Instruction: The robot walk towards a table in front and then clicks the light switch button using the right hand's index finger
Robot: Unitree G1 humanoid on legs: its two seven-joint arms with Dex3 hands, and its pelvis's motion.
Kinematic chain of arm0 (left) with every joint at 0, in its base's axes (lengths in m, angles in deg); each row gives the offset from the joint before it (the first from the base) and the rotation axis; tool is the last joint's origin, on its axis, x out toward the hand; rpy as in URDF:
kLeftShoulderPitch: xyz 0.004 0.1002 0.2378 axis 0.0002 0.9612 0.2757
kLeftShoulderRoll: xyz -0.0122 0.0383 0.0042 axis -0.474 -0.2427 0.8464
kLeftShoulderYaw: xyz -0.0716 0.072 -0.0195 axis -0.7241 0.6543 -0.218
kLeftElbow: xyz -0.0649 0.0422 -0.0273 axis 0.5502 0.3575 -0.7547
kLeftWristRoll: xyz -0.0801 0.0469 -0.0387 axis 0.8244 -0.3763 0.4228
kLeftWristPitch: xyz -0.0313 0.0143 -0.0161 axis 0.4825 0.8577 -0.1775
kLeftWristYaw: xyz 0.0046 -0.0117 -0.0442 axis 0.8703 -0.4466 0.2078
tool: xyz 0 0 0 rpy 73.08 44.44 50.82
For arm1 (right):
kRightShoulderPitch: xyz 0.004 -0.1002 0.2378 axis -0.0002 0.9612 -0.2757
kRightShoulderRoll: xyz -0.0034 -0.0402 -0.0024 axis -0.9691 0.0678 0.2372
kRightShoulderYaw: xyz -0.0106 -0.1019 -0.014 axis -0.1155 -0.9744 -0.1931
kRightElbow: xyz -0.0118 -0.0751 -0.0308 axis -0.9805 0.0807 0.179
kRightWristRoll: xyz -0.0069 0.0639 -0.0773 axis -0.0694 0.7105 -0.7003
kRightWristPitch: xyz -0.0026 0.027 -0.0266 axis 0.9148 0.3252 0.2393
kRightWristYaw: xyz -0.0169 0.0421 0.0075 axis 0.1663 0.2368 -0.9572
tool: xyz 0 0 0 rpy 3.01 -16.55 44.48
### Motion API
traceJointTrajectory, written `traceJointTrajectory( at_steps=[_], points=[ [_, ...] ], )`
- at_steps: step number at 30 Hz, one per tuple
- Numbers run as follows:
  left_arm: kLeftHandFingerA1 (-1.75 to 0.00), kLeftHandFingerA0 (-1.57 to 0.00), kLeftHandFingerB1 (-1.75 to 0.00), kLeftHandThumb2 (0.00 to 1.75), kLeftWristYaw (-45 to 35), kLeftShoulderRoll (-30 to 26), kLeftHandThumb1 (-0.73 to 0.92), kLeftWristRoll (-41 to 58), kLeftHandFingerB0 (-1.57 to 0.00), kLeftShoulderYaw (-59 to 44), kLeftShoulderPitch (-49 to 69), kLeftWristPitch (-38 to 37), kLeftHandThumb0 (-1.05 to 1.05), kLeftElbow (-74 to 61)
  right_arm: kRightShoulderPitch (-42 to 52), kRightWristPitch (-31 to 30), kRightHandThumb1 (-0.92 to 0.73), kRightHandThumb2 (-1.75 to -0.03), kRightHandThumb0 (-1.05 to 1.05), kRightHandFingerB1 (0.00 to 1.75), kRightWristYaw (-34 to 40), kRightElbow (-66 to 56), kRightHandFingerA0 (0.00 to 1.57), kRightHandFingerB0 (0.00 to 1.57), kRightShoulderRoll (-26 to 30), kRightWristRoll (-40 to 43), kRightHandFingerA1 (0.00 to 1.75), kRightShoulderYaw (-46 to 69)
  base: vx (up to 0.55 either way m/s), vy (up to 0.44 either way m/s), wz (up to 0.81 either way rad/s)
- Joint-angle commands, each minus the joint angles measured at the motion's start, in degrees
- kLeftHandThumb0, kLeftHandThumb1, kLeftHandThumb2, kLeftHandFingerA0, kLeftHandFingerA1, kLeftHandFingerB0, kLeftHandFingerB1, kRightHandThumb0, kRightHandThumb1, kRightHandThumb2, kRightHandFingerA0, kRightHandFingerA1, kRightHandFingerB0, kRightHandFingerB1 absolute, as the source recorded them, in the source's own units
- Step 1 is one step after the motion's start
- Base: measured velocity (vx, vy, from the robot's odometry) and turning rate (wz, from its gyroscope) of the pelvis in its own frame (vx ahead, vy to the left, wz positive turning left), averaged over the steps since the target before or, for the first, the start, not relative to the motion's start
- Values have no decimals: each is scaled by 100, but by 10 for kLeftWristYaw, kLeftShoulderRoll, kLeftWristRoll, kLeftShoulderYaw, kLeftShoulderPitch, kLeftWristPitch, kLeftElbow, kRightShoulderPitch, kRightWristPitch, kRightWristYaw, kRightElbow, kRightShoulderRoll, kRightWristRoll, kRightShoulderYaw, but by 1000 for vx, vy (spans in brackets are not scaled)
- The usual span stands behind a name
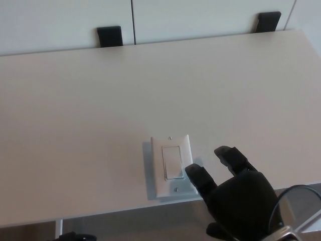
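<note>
table (75, 100): pale, flat | on it: white light switch (172, 165), near edge

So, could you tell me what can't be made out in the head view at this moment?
- Left hand: all but a small black part cut off by the bottom edge.
- Right hand: wrist and thumb cut off by the bottom edge.
- Light switch: on or off too small to tell; fingertip covers its lower right corner, contact unclear.

The table (100, 100) surface is plain pale beige, unpatterned. The light switch (171, 164), lower centre of the frame, is white. The right hand (235, 193), lower right, is matte black. Two black brackets (110, 35) sit along the top edge against white wall panels (65, 20).
</note>
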Motion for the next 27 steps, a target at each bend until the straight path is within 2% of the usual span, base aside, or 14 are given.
traceJointTrajectory(
  at_steps=[1,4,5,7,8,9,12,13,14,17,19,20,22,27],
  points=[
    [-56,-32,-48,91,-7,-11,50,-10,-14,-1,-2,13,-15,3,1,-15,-26,-93,-40,49,2,1,3,0,-6,-1,54,-8,0,0,0],
    [-56,-31,-48,91,-10,-12,50,-11,-14,-1,-2,10,-15,4,-4,-17,-26,-93,-39,49,9,10,3,0,-12,0,54,-12,0,0,0],
    [-56,-31,-48,91,-9,-11,50,-11,-14,-1,-2,13,-15,3,-5,-18,-71,-62,-90,29,7,12,8,20,-14,-1,40,-14,0,0,0],
    [-56,-31,-48,91,-9,-11,50,-11,-14,-2,-1,14,-15,3,-11,-21,-70,-62,-89,29,9,18,9,21,-19,-1,40,-16,0,0,0],
    [-56,-32,-48,91,-9,-11,50,-11,-14,-1,-2,13,-15,3,-14,-22,-57,-94,-89,41,10,21,5,14,-21,-3,45,-18,0,0,0],
    [-56,-32,-48,91,-10,-11,50,-12,-14,-1,-2,13,-15,3,-16,-22,-70,-62,-89,30,9,23,10,21,-22,-3,40,-18,0,0,0],
    [-57,-33,-48,91,-13,-12,50,-10,-14,-2,-1,11,-15,2,-21,-24,-69,-62,-89,30,7,24,11,21,-26,0,40,-20,0,0,0],
    [-57,-33,-48,91,-14,-12,50,-11,-14,-2,-2,9,-15,2,-23,-24,-58,-95,-92,41,4,23,3,15,-27,0,44,-20,0,0,0],
    [-57,-32,-48,91,-15,-13,50,-11,-14,-2,-3,12,-15,2,-24,-25,-26,-93,-39,49,0,21,3,0,-29,0,54,-21,0,0,0],
    [-57,-33,-48,91,-14,-13,50,-13,-14,-1,-4,16,-15,-1,-26,-26,-25,-92,-39,49,-6,20,3,0,-31,0,54,-24,0,0,0],
    [-57,-33,-48,91,-16,-13,50,-13,-14,-1,-6,12,-15,4,-25,-27,-56,-94,-88,42,-4,22,5,13,-30,0,45,-26,0,0,0],
    [-57,-32,-48,91,-17,-13,50,-13,-14,-1,-6,8,-15,6,-24,-27,-70,-62,-90,31,-5,22,9,20,-30,1,41,-27,0,0,0],
    [-57,-33,-48,91,-16,-14,50,-16,-14,0,-5,8,-15,3,-23,-28,-25,-92,-40,49,-3,25,3,0,-30,2,54,-30,0,0,0],
    [-57,-34,-48,91,-13,-11,50,-17,-14,-1,-7,14,-15,5,-21,-28,-25,-93,-40,49,8,29,4,0,-27,-1,55,-36,0,0,0]
  ],
)
